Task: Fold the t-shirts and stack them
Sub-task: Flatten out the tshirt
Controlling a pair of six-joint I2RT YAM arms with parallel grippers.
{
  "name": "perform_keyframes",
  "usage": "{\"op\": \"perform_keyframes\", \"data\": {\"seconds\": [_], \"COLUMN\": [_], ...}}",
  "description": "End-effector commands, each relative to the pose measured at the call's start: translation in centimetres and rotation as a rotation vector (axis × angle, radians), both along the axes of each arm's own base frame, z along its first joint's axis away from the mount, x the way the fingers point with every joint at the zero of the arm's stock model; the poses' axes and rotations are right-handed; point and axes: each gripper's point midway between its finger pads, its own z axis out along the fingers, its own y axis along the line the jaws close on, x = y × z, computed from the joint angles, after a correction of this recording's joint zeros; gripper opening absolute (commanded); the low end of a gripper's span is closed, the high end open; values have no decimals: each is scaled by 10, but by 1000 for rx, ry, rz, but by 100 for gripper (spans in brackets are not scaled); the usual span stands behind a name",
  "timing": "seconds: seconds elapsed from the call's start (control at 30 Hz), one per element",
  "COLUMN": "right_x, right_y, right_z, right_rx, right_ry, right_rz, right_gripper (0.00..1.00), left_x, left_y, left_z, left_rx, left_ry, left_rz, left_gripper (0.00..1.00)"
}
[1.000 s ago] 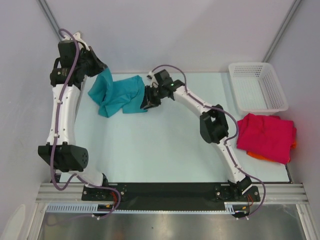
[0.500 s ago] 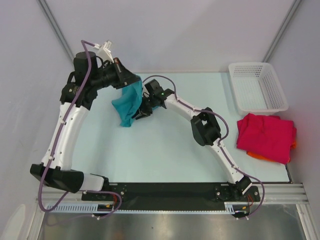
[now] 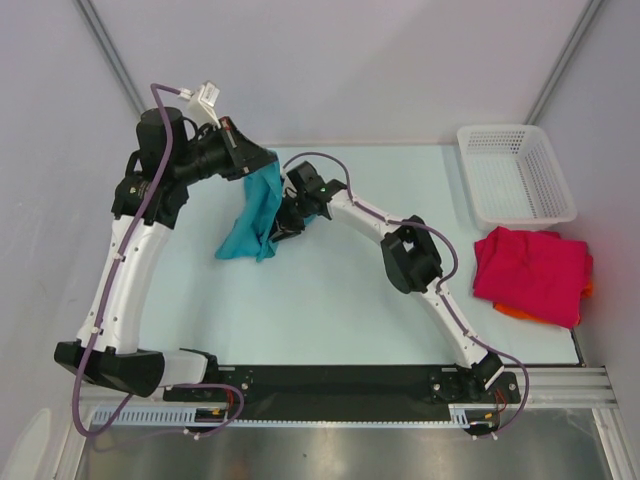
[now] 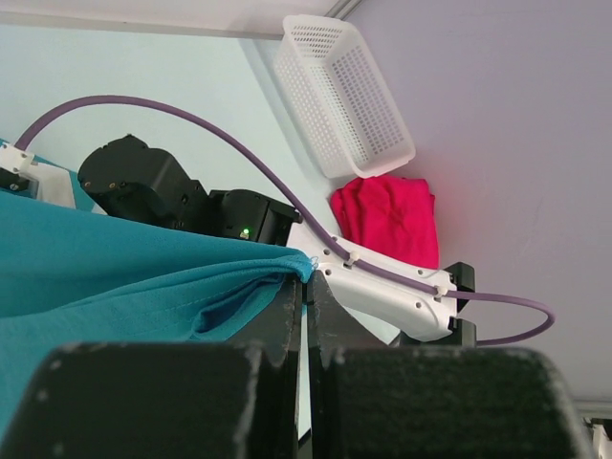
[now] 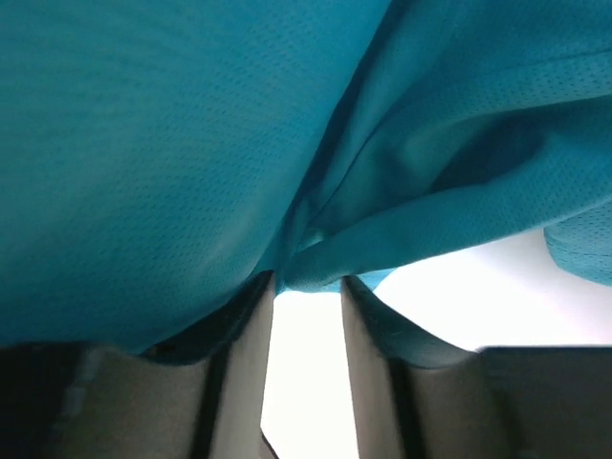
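Three t-shirts on show, two arms at work. The teal t-shirt (image 3: 255,215) hangs bunched from the left hand (image 3: 258,162), whose fingers are pressed tight together on an edge of it, up over the left-of-centre part of the surface (image 3: 330,300). The right hand (image 3: 280,228) is right up against the hanging cloth, fingers parted with a narrow gap, fabric draped across their tips. Over on the right, the crimson-pink t-shirt (image 3: 532,270) lies in a pile on the orange t-shirt (image 3: 515,312), only an edge peeking out, just beside one white basket (image 3: 515,175)
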Motion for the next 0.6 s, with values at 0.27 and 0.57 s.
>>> {"op": "perform_keyframes", "data": {"seconds": [0.27,0.57], "right_x": [31,142], "right_y": [-44,-217], "right_z": [58,209], "right_rx": [-87,-178], "right_ry": [-197,-510], "right_rz": [-87,-536], "right_gripper": [0,0], "left_x": [-2,45], "left_y": [15,92], "left_z": [23,29], "left_rx": [-24,0], "left_ry": [-63,-55], "left_rz": [19,232], "left_gripper": [0,0]}}
